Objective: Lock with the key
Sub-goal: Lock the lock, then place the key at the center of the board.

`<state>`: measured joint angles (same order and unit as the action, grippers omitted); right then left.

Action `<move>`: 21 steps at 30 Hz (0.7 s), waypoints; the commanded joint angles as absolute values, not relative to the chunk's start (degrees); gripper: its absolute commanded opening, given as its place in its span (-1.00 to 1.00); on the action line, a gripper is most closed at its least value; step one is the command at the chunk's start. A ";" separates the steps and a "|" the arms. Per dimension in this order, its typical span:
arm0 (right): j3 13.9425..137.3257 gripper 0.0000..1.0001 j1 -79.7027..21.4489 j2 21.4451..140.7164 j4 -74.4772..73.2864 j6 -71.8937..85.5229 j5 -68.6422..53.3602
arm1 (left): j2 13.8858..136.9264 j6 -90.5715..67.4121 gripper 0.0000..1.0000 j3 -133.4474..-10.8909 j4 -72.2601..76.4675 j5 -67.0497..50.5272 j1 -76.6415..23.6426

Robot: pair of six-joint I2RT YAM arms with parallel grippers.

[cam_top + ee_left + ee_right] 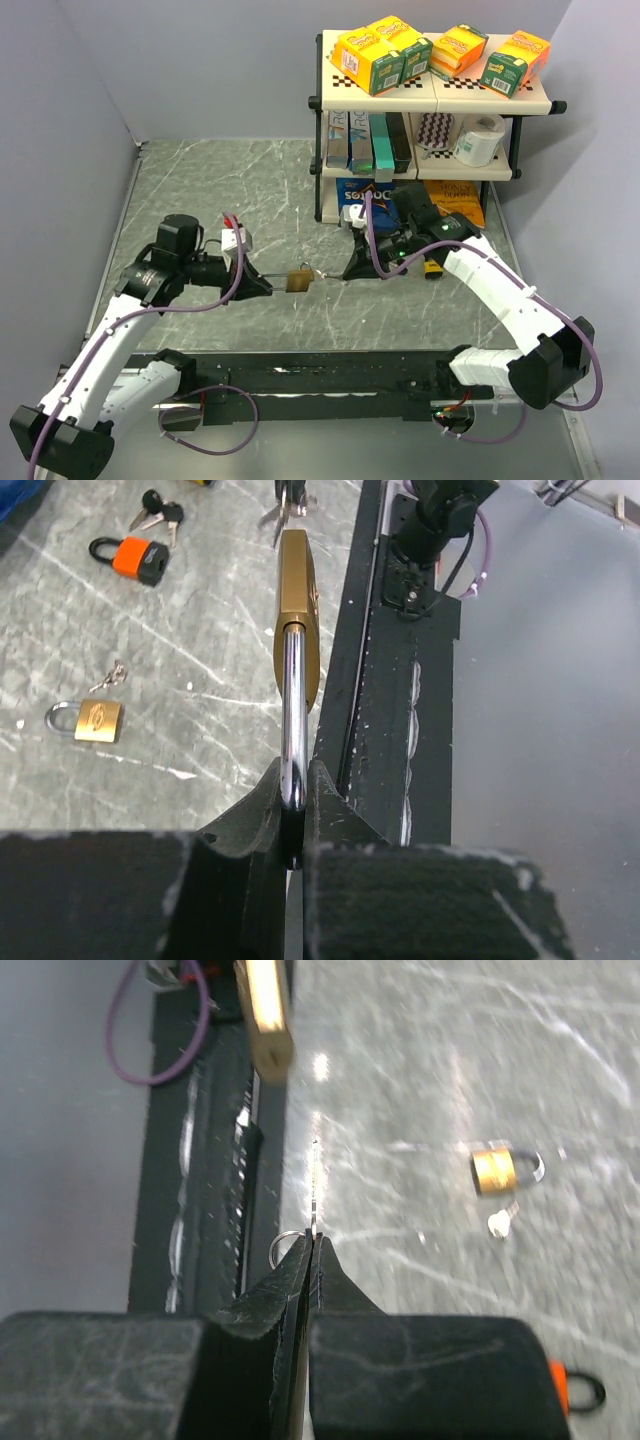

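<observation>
We see the left gripper (293, 792) clenched on the steel shackle (291, 705) of the large brass padlock (297, 605), jaws pinching it tight. The padlock is held off the table (200, 190), body sticking out toward the right arm, between the two arms near the table's front middle.

The right gripper (312, 1252) is clamped flat on the key (315, 1185), blade pointing out at the padlock and key ring (283, 1250) hanging at the fingertips. In the right wrist view the key tip sits near the padlock's end but apart from it and a bit off to the side. We think it is not in the keyhole, though the blur makes that hard to call.

On the table lie a small brass padlock (88, 720) with a loose key (108, 675) just beside it, and an orange padlock (130, 558) well apart from the held one.
</observation>
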<state>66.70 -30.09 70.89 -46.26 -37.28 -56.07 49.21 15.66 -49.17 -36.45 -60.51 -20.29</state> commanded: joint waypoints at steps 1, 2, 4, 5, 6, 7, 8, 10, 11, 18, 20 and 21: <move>66.97 -1.00 -28.04 69.61 -48.27 -41.05 -54.06 | 48.25 16.71 -0.99 -50.10 -34.11 -66.00 -16.45; 66.71 -1.00 -28.04 70.04 -47.12 -40.44 -53.62 | 48.51 15.22 -0.98 -49.31 -32.97 -67.31 -15.22; 65.75 -1.00 -28.47 71.44 -41.35 -36.14 -51.43 | 49.13 8.90 -0.99 -48.26 -27.37 -68.29 -11.35; 65.48 -1.00 -29.78 72.41 -39.13 -34.56 -49.76 | 49.39 3.66 -0.99 -47.03 -24.99 -68.90 -8.47; 65.83 -1.00 -30.84 73.64 -37.89 -32.80 -48.09 | 49.74 1.34 -0.98 -46.59 -23.22 -69.17 -7.05; 66.35 -1.00 -31.89 76.44 -35.79 -32.09 -46.08 | 50.53 0.36 -0.98 -46.23 -20.77 -69.26 -5.64; 66.88 -1.00 -32.86 77.86 -34.64 -31.21 -43.79 | 50.97 -4.09 -0.98 -45.80 -20.13 -69.08 -3.10; 68.20 -1.00 -35.85 81.71 -31.22 -27.00 -41.76 | 52.29 -6.84 -0.98 -45.35 -18.73 -67.24 -0.54; 69.33 -1.00 -36.99 83.13 -28.77 -25.85 -40.09 | 52.73 -9.03 -0.98 -45.18 -18.63 -66.71 2.60; 75.05 -1.00 -44.46 96.49 -18.56 -14.08 -33.85 | 55.28 -17.75 -0.98 -42.72 -14.59 -60.04 13.62; 77.68 -1.00 -44.91 101.32 -16.88 -11.79 -33.58 | 55.37 -17.05 -0.98 -42.63 -15.03 -57.93 14.85; 78.48 -1.00 -45.09 103.95 -16.09 -10.82 -33.23 | 55.28 -16.79 -0.98 -42.63 -15.20 -57.40 15.11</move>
